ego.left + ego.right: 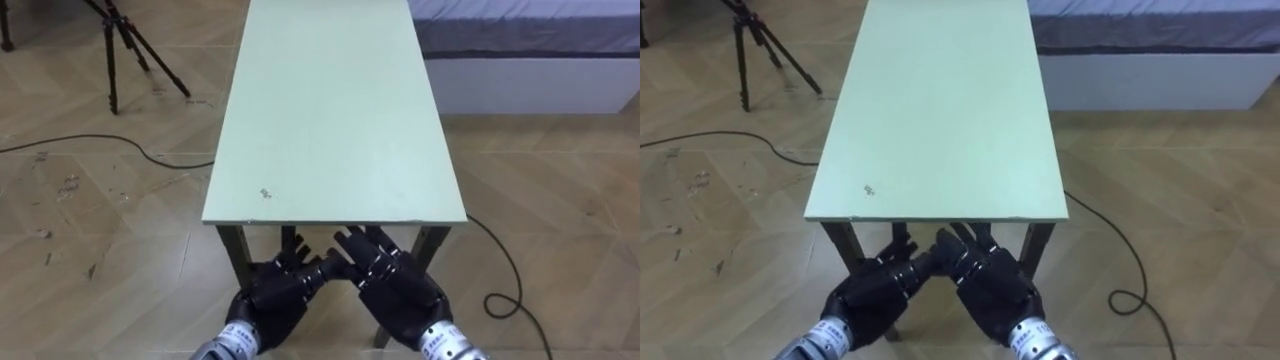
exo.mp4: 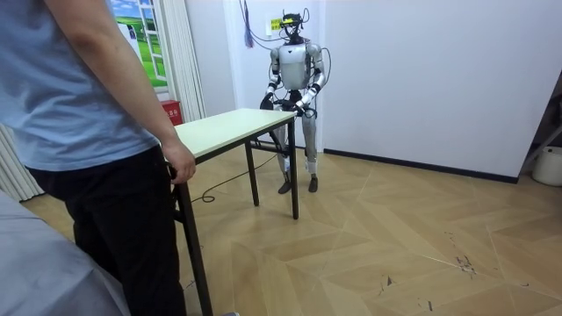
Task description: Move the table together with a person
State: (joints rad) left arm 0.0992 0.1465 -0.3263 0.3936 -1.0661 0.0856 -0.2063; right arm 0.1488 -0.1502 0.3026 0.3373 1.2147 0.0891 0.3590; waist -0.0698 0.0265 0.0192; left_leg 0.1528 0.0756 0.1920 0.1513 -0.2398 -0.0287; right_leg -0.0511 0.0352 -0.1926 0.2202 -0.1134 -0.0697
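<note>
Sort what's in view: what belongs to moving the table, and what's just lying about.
Job in hand:
- pale green table
- left robot hand and right robot hand, both open, low at its near end
- person's hand at its far end

Lying about:
- tripod
- floor cable
- bed

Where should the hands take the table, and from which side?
Probably the near short edge of the table, from underneath, one hand near each corner: the top is a thin flat slab, and a person's hand rests at the far end. The left hand and right hand lie open, close together below the edge's middle.
</note>
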